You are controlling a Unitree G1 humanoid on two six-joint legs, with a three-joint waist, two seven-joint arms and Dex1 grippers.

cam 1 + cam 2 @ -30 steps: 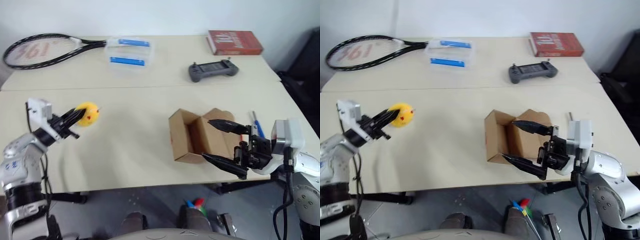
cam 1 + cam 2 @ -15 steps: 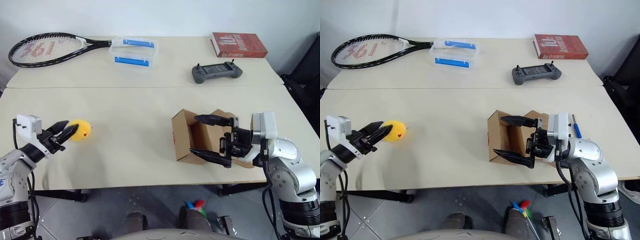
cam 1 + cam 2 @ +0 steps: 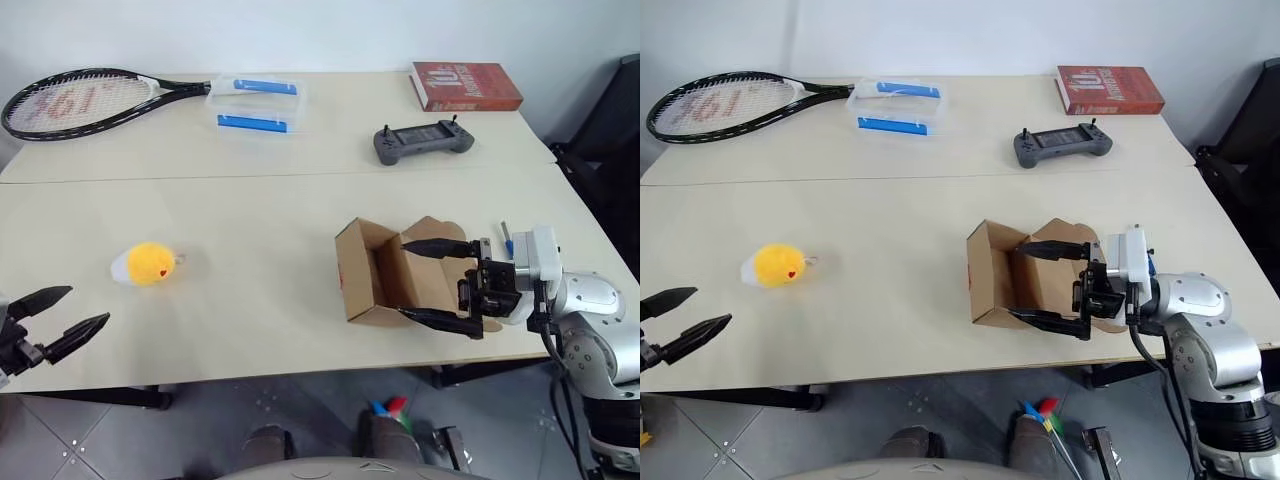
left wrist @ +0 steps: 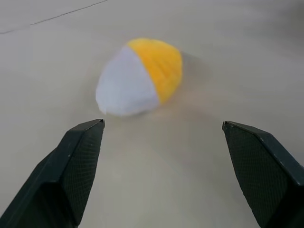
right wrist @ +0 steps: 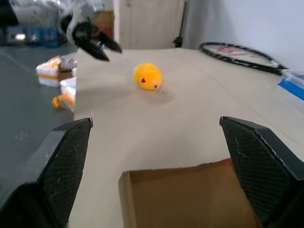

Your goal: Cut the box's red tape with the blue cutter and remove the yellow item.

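Lying free on the table (image 3: 260,290), the yellow item (image 3: 146,264) is sitting at 1 o'clock of the left gripper (image 3: 56,318), fingers spread empty; right gripper (image 3: 440,283) is gaping around the box (image 3: 375,272).

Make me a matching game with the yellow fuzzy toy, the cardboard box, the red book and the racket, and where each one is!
Things:
1. yellow item
2. box
3. red book
4. racket

Places:
A. far right corner of the table
B. far left of the table
C. between the right gripper's open fingers
D. lying free on the table ahead of the left gripper

Pairs: 1-D, 2-C, 3-A, 4-B
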